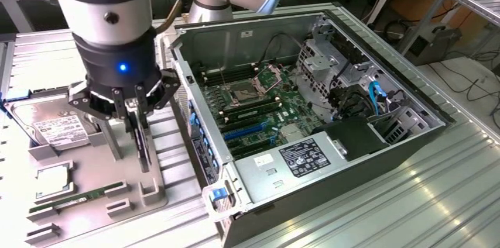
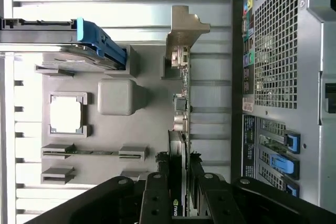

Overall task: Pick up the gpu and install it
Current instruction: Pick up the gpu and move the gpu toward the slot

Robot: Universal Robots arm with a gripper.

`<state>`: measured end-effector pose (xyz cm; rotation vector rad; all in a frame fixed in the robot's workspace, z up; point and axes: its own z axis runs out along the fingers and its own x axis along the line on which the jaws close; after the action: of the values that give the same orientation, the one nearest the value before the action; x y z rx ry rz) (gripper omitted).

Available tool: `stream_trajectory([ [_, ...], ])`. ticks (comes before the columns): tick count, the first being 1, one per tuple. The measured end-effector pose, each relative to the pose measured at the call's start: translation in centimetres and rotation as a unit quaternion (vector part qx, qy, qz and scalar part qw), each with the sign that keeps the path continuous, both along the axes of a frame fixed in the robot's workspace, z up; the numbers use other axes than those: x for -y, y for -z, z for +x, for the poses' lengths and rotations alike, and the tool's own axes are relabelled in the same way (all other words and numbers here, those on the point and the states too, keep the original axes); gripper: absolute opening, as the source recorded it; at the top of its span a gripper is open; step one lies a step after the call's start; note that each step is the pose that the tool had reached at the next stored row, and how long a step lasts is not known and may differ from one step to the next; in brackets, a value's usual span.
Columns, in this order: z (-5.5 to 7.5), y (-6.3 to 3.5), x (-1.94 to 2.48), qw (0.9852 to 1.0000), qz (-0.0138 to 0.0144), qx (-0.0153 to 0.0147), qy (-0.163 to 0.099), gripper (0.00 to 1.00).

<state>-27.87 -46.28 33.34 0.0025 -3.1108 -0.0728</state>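
A ribbed metal worktop [image 1: 437, 201] carries an open tower computer case [image 1: 343, 201] lying on its side, motherboard exposed. Towards the exterior view's left, the robot arm [image 1: 109, 20] reaches down over a grey parts tray [image 1: 93, 166] just beside the case. Its hand [image 1: 134, 120] is clamped on the gpu [image 1: 143, 143], which stands upright and edge-on between the fingers, above the tray's case-side edge. Also on the tray are a hard drive [image 1: 58, 128], a processor chip [image 1: 51, 181] and a green RAM stick [image 1: 78, 196].
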Motion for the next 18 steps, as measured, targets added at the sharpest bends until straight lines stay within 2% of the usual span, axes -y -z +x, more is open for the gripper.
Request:
stream_trajectory([
  [1,0.2,-0.81,0.06,1.0,0.0001,-0.0002,0.0,0.26],
  [3,0.5,-1.83,0.18,1.0,0.0002,-0.0007,0.0,0.26],
  [18,3.4,-8.83,1.52,1.0,0.0019,-0.0051,-0.001,0.26],
])
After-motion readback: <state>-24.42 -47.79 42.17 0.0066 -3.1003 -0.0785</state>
